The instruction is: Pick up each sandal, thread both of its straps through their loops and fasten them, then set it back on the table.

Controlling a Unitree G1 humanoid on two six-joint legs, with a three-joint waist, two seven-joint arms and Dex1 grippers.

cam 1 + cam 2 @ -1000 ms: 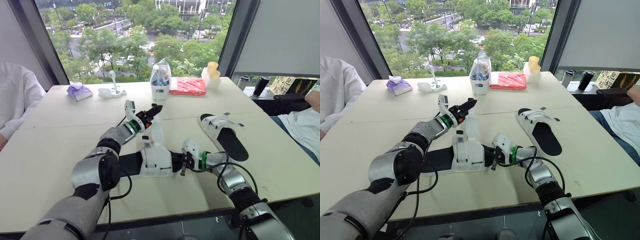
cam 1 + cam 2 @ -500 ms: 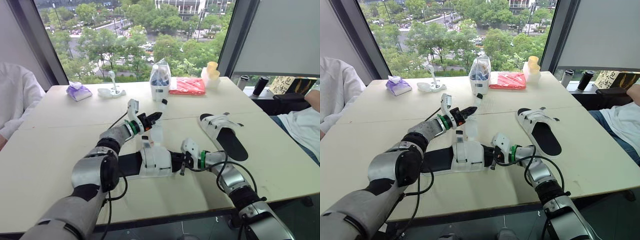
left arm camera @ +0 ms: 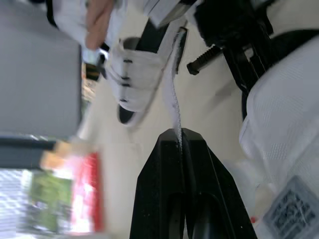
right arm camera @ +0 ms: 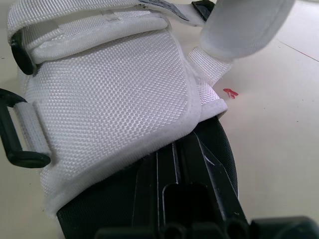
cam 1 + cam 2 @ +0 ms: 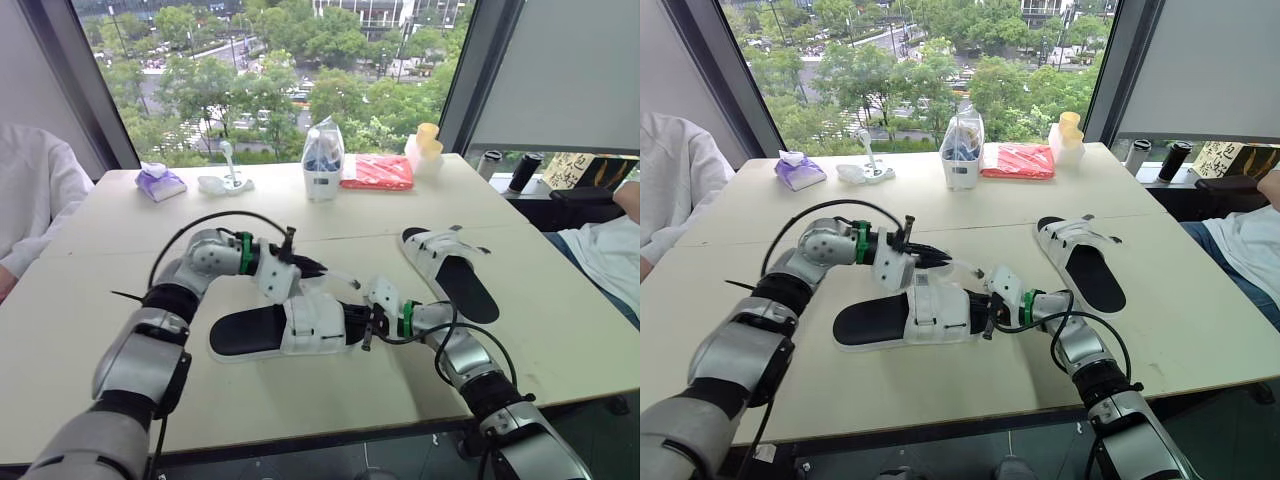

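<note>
My left tool (image 5: 303,267) pinches the strap (image 5: 335,277), running rightward to its free end; right tool (image 5: 362,325) clamps the sandal's right end

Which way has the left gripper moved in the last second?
Yes: the left gripper moved toward the robot, away from the white container, pinching the strap.

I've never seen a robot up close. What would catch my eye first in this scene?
Two robot arms meet over a black-and-white sandal in the middle of the table. The left pincer pinches its white strap taut, and the right pincer grips the sandal's toe end. A second sandal lies on the robot's right, and green treetops show through the window behind.
</note>
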